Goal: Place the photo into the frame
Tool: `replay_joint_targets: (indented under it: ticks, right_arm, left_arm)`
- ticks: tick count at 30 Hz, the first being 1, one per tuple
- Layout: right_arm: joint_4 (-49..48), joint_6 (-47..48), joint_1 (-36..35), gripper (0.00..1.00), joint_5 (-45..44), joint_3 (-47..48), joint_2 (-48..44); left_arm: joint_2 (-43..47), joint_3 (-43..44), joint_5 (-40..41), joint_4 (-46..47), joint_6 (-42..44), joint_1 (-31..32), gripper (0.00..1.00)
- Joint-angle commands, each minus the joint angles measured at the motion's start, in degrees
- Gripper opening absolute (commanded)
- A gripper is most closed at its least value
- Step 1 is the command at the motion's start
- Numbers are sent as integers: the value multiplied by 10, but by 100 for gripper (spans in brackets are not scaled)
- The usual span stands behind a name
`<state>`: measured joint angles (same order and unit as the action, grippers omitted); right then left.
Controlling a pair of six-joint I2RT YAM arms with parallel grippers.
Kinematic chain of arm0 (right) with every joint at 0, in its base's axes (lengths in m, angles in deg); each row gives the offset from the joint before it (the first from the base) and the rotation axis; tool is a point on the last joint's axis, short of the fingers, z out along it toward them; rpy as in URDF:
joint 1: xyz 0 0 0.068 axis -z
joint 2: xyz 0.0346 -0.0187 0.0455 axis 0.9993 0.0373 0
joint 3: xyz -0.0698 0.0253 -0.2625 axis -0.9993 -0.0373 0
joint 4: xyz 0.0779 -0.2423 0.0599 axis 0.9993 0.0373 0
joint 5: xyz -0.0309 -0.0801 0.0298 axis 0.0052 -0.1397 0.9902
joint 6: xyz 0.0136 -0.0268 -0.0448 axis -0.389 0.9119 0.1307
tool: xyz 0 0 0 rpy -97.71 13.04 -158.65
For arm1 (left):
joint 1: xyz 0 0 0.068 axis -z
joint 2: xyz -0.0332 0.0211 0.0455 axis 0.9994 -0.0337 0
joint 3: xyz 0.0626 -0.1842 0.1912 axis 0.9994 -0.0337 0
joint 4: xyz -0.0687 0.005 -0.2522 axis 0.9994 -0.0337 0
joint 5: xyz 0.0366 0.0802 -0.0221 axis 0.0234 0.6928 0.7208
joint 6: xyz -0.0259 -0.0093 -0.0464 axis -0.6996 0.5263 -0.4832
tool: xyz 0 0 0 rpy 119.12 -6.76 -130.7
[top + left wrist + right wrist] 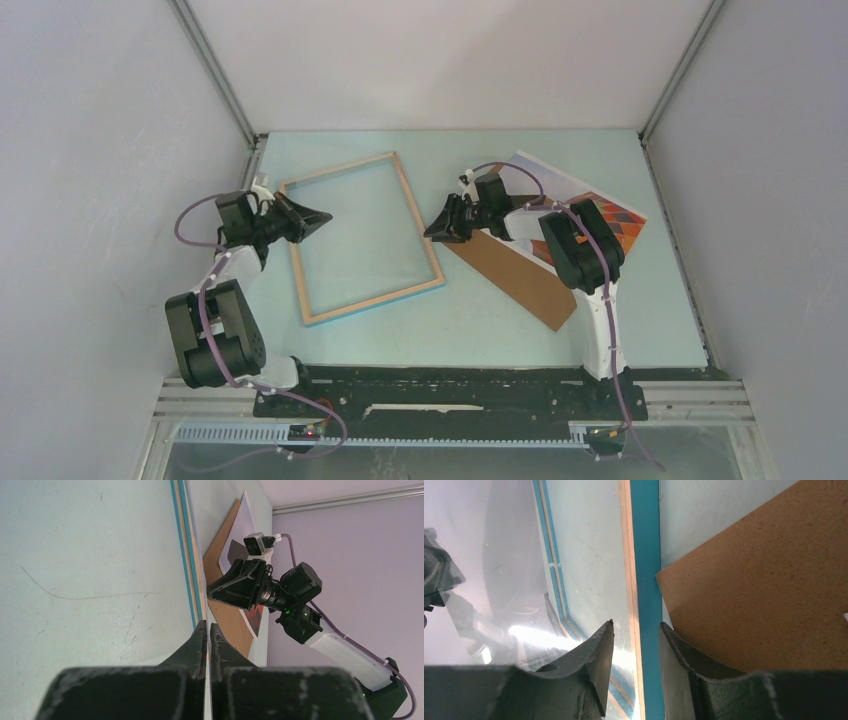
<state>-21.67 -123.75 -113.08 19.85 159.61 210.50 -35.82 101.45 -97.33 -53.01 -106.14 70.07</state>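
- The left gripper (pixel 325 215) is clenched, with its jaws pressed together and nothing visible between them. Its tip is over the left side of the frame (pixel 374 302). It does not press on it.
- The frame lies on the bench (pixel 480 330) as an open rectangle of thin rails, light wood on top and teal along the outer sides. I judge it stiff and light, so it can slide easily on the smooth bench. The best hold is on a rail, near the middle of a long side.
- Inside the frame there is a clear pane (pixel 584 555), glossy and full of reflections. It is probably slippery and fragile, so fingers should stay off it.
- The right gripper (pixel 636 625) is released. Its jaws stand apart, one on each side of the frame's right rail, and a strip of pane shows between the inner finger and the wood.
- The board (pixel 520 280) lies just right of the frame, with one corner near the right rail. It is brown, matte and finely speckled, a flat stiff rectangle.
- The photo (pixel 585 190) is right of the frame, beyond the board. It lies partly on top of the board, and the right arm hides part of it. I can see a white border and orange and dark colours. It is thin paper, very light, and it bends and creases easily. As it lies flat, I would take it gently at the free edge farthest from the frame.
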Motion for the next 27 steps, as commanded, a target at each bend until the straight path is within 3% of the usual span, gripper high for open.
replay_joint_targets:
  ticks: [1,13,27]
  right_arm:
    - [-22,0,-2,46,5,-5,-3]
    - [-19,0,-2,45,4,-5,-4]
    - [-19,0,-2,45,6,-5,-4]
  left_arm:
    - [29,-13,-20,18,11,-6,0]
    - [35,-15,-25,22,10,-21,0]
    - [18,-24,-40,91,-43,-5,0]
